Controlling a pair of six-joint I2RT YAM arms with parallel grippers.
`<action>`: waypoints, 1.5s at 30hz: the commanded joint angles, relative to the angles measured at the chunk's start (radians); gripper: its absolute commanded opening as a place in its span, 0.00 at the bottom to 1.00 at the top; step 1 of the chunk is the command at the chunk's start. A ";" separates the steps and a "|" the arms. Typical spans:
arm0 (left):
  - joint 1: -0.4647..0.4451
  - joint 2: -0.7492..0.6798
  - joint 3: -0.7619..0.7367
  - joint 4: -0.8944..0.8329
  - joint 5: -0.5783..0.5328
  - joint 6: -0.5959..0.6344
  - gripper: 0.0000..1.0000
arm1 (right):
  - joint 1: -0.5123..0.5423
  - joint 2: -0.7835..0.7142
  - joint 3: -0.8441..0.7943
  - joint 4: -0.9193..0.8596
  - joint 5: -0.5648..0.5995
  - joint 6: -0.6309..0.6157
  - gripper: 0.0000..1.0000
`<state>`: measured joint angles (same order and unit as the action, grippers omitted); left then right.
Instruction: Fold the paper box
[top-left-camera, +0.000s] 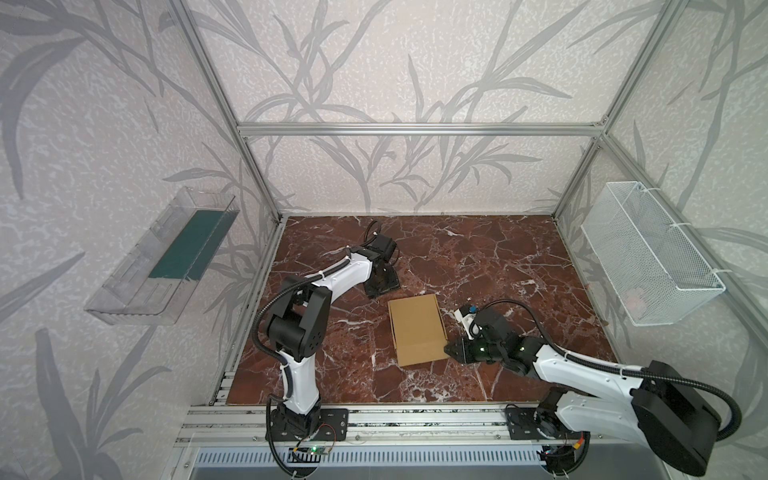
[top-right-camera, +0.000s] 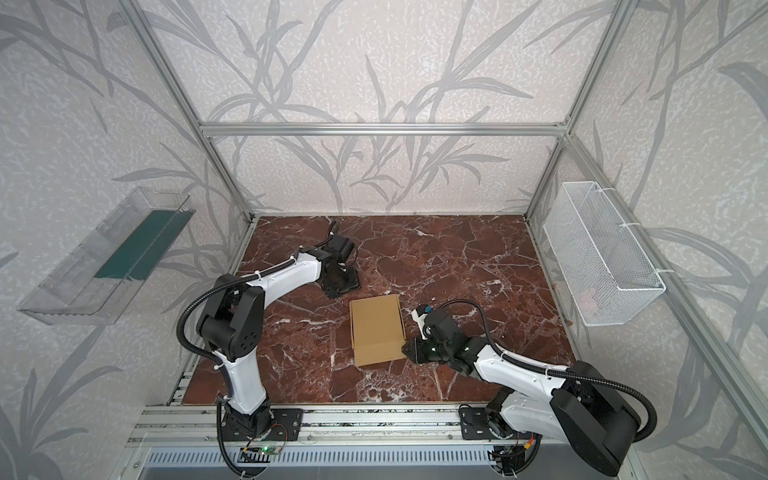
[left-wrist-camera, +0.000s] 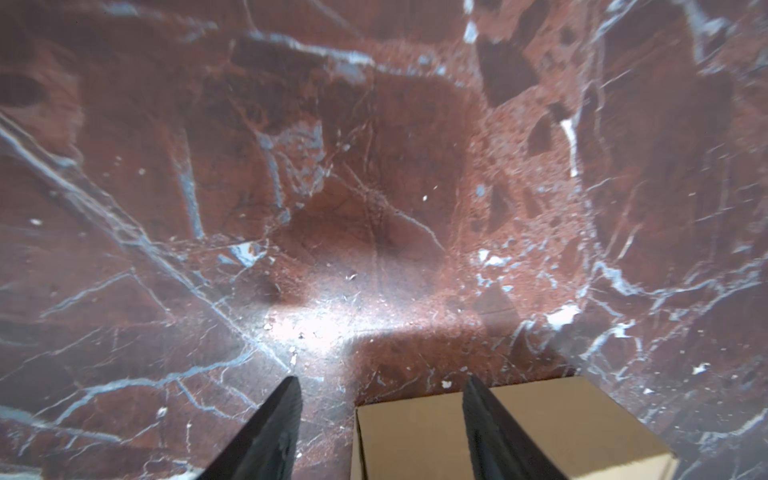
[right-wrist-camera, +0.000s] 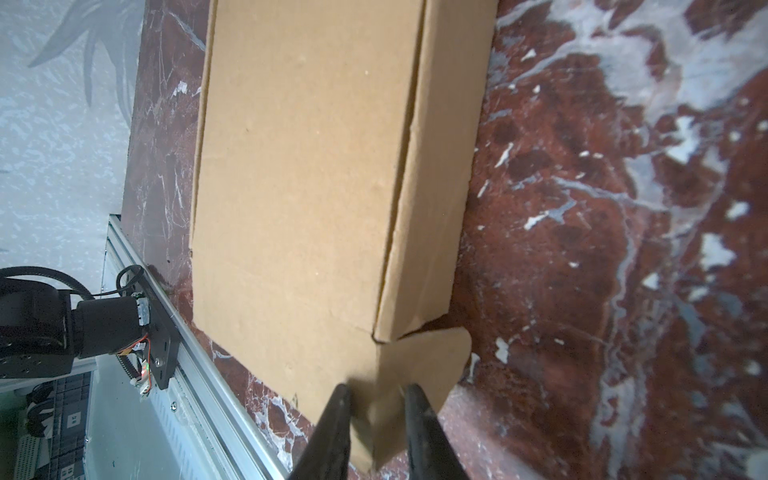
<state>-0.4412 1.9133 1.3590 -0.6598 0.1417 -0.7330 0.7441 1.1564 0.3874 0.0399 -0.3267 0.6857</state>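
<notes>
The paper box (top-left-camera: 417, 330) (top-right-camera: 377, 330) is a shallow tan cardboard box lying flat in the middle of the red marble table, lid side up. My right gripper (top-left-camera: 449, 348) (top-right-camera: 405, 348) is at its near right corner. In the right wrist view the right gripper (right-wrist-camera: 377, 388) is part open around a fold of the box (right-wrist-camera: 299, 174), beside a rounded tab (right-wrist-camera: 432, 353) that sticks out. My left gripper (top-left-camera: 380, 284) (top-right-camera: 340, 284) hangs open just past the box's far left corner. In the left wrist view the left gripper (left-wrist-camera: 381, 380) holds nothing, with the box (left-wrist-camera: 411, 436) corner below its fingers.
A clear plastic bin (top-left-camera: 162, 257) with a green bottom hangs on the left wall. A white wire basket (top-left-camera: 652, 257) hangs on the right wall. An aluminium rail (top-left-camera: 415, 419) carrying both arm bases runs along the table's front edge. Bare marble (top-left-camera: 498, 257) lies behind the box.
</notes>
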 joint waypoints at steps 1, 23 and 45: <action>-0.004 0.025 0.005 -0.043 0.031 0.009 0.63 | -0.002 -0.007 -0.006 0.000 -0.006 0.007 0.25; -0.005 0.043 -0.041 -0.112 0.066 0.044 0.63 | 0.000 -0.003 -0.018 0.024 -0.015 0.034 0.25; -0.005 0.075 -0.047 -0.106 0.116 0.057 0.64 | -0.001 0.013 -0.005 0.035 -0.008 0.040 0.24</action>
<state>-0.4431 1.9484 1.3193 -0.7303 0.2348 -0.6895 0.7441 1.1584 0.3775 0.0566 -0.3344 0.7181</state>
